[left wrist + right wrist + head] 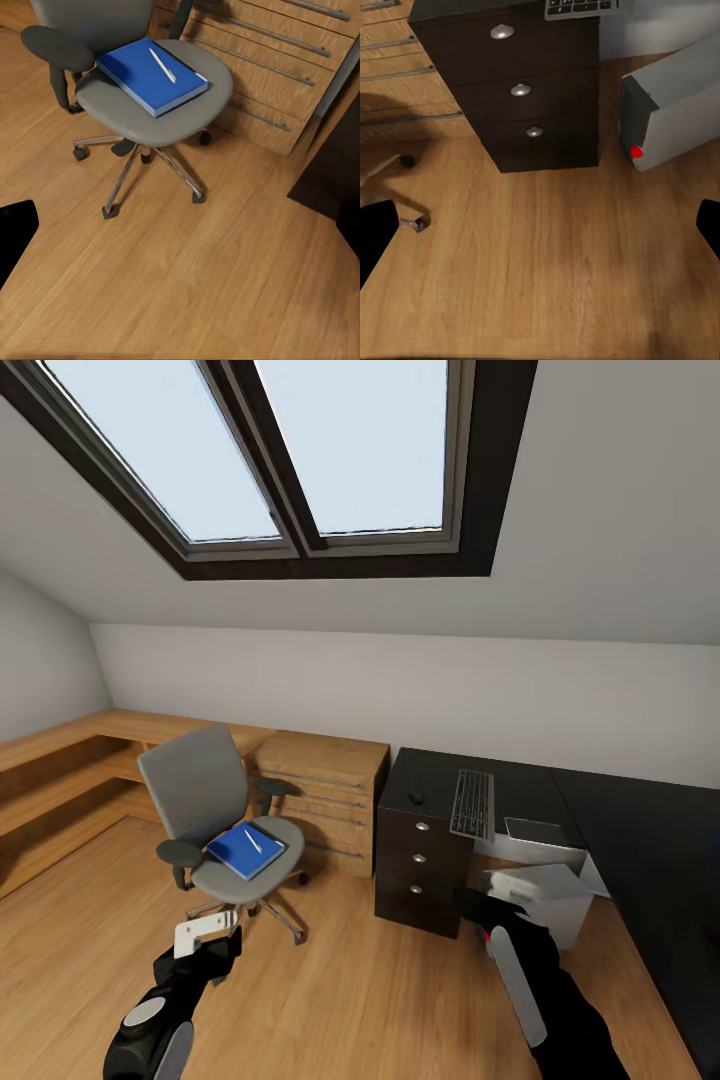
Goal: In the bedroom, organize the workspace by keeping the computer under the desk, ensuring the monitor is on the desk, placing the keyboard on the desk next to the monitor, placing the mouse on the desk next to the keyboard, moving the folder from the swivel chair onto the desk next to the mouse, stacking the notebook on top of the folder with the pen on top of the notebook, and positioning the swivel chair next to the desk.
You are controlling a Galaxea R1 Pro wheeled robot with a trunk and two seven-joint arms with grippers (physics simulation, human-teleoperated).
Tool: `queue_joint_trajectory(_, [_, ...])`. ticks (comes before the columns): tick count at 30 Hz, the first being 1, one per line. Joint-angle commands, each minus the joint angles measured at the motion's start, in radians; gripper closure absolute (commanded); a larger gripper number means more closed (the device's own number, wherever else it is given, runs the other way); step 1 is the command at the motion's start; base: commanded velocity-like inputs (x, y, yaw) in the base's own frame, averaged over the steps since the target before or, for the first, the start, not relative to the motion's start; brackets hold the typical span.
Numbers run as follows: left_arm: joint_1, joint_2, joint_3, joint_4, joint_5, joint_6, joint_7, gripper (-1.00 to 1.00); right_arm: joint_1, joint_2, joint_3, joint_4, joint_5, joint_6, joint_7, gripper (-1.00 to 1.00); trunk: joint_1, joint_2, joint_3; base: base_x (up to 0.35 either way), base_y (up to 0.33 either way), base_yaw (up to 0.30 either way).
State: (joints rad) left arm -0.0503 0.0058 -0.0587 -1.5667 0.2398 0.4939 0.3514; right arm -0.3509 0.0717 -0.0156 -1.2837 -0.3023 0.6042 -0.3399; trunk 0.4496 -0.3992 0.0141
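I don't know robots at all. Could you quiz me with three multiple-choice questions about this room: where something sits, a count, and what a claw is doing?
1. Where does the pen lie?
A. on the floor
B. on the blue book on the chair
C. beside the keyboard

2. How many round knobs are on the dark drawer unit?
A. two
B. three
C. five

3. The left claw is:
A. empty
B. holding the pen
C. gripping the chair

Answers:
1 B, the pen rests on the blue book on the swivel chair.
2 B, three knobs on the drawer unit.
3 A, the left claw hangs above bare floor.
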Motion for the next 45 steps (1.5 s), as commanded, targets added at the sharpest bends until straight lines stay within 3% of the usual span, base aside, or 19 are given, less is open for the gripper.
queue_joint_trajectory(1, [0.0,-0.002,-0.003,0.01,0.01,0.0,0.009,-1.0,0.0,0.001,0.017,0.037,-0.01,-0.062,-0.008,-1.0,0.0,-0.001,0.0,-0.244,-0.153,-0.045])
queue_joint_trajectory(8, [0.0,-0.002,-0.003,0.012,0.01,0.0,0.009,-1.0,0.0,0.002,0.023,0.076,-0.009,-0.126,-0.009,-1.0,0.0,-0.001,0.0,-0.196,-0.187,-0.193])
queue_joint_trajectory(17, [0.0,-0.001,-0.002,0.013,0.01,0.0,0.009,-1.0,0.0,0.002,0.056,0.087,-0.009,-0.135,-0.01,-1.0,0.0,-0.001,0.0,-0.032,-0.141,-0.132])
queue_joint_trajectory(25, [0.0,-0.001,-0.002,0.014,0.01,0.0,0.009,-1.0,0.0,0.001,0.062,0.088,-0.009,-0.136,-0.009,-1.0,0.0,-0.001,0.0,-0.06,-0.027,-0.014])
queue_joint_trajectory(45, [0.0,-0.001,-0.002,0.013,0.01,0.001,0.009,-1.0,0.0,0.0,0.062,0.088,-0.005,-0.141,-0.007,-1.0,0.0,-0.001,0.0,-0.306,-0.019,-0.001])
